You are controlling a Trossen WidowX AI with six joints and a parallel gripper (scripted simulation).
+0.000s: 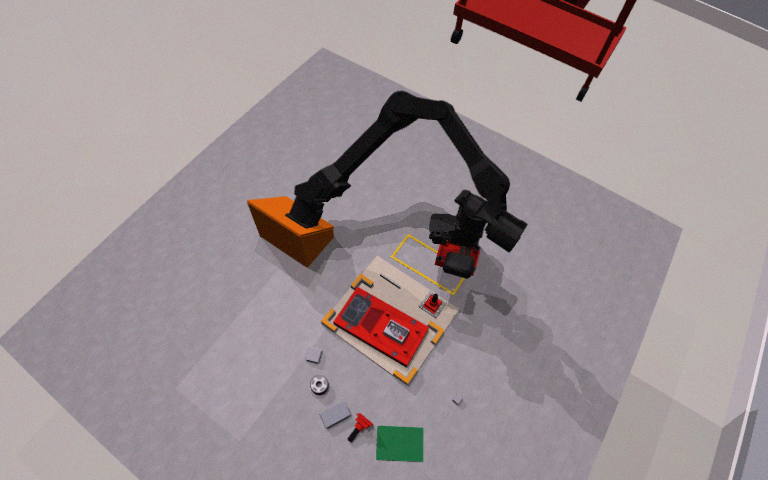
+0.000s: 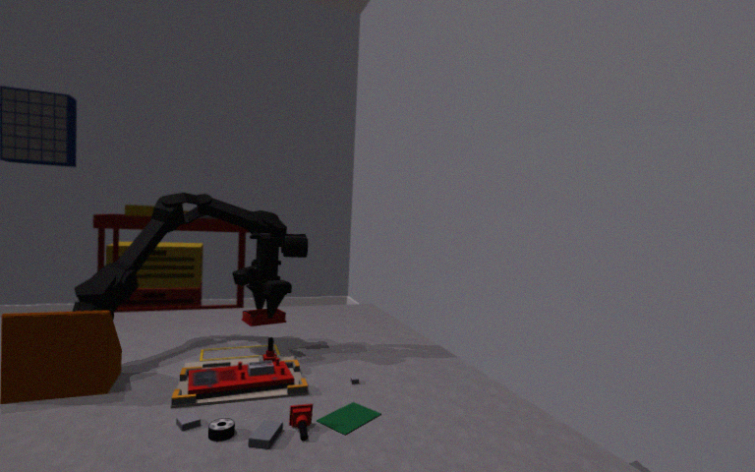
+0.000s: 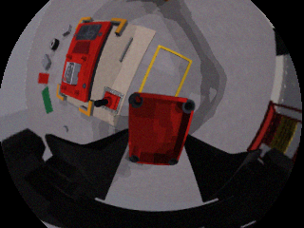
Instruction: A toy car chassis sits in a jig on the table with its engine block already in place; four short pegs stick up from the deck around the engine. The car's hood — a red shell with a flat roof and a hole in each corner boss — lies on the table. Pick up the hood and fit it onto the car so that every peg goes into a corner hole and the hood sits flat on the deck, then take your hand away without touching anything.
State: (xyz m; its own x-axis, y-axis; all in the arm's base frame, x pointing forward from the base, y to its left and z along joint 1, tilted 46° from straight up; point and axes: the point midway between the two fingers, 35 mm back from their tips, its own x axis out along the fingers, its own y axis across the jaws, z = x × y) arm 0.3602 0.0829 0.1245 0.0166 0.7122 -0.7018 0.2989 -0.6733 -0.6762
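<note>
The red hood (image 1: 449, 250) (image 2: 252, 319) (image 3: 159, 125) is in the air, roughly level in the exterior view, with dark corner bosses showing in the wrist view. My gripper (image 1: 453, 247) (image 2: 265, 311) (image 3: 157, 135) is shut on it, one finger at each side. The red chassis (image 1: 360, 330) (image 2: 228, 384) (image 3: 90, 59) sits in the jig, away from the hood and below its height. The engine block (image 1: 396, 330) (image 2: 261, 368) (image 3: 72, 73) is on its deck, with short pegs around it. The hood's underside is hidden in the top view.
A black-knobbed lever on a red base (image 1: 434, 303) (image 2: 270, 354) (image 3: 111, 101) stands on the jig board (image 1: 399, 295) between hood and chassis. A yellow outline (image 1: 421, 275) (image 3: 175, 53) lies beside the board. A wheel (image 1: 318, 384), grey blocks and a green sheet (image 1: 399, 443) (image 2: 349, 418) lie beyond the chassis.
</note>
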